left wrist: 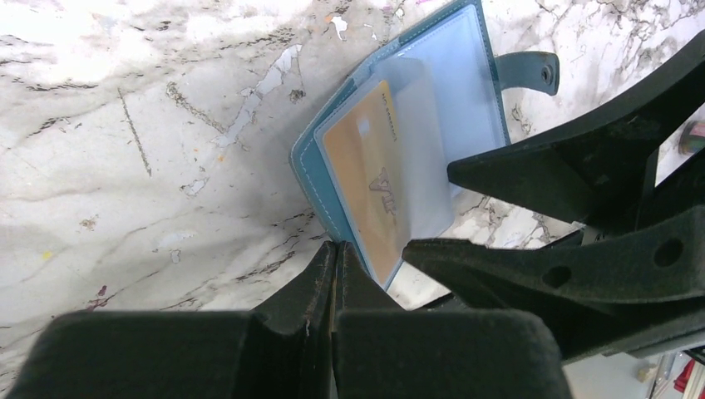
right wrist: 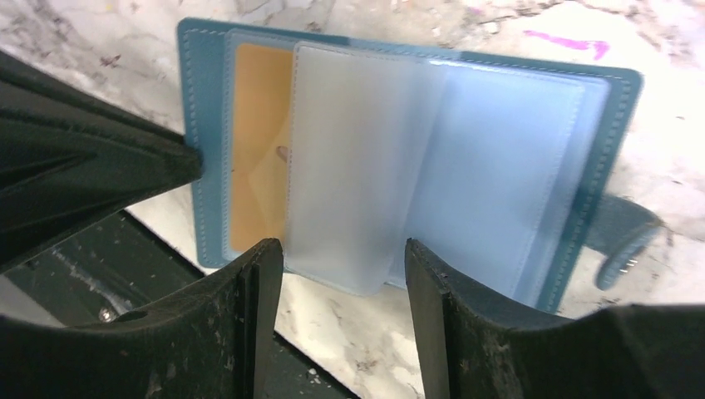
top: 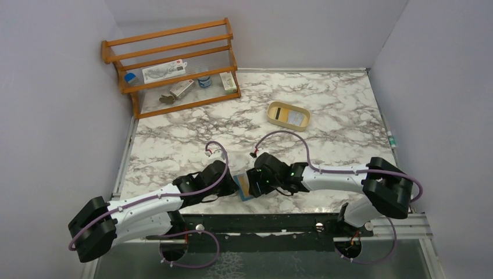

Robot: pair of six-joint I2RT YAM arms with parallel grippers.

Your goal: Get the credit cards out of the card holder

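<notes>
Card holder [right wrist: 515,166]: teal-blue, lying open and flat at the table's [top: 174,139] 6 o'clock edge. Frosted sleeves [right wrist: 357,166] fan up from the spine. Orange card [right wrist: 259,150] sits sleeved on the 9 o'clock page; snap tab [right wrist: 619,241] is at 3 o'clock. Pale card [top: 297,119] lies flat in the tan tray [top: 270,112], at 1 o'clock of the holder.

Marble table [top: 174,139] bears a wooden rack [top: 174,64], tan tray [top: 270,114], open card holder [top: 245,186].

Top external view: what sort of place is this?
Probably a staged lab cell: plain grey walls box in a marble-pattern tabletop, two robot arms bolted at its near edge, wooden rack of props in the corner.
</notes>
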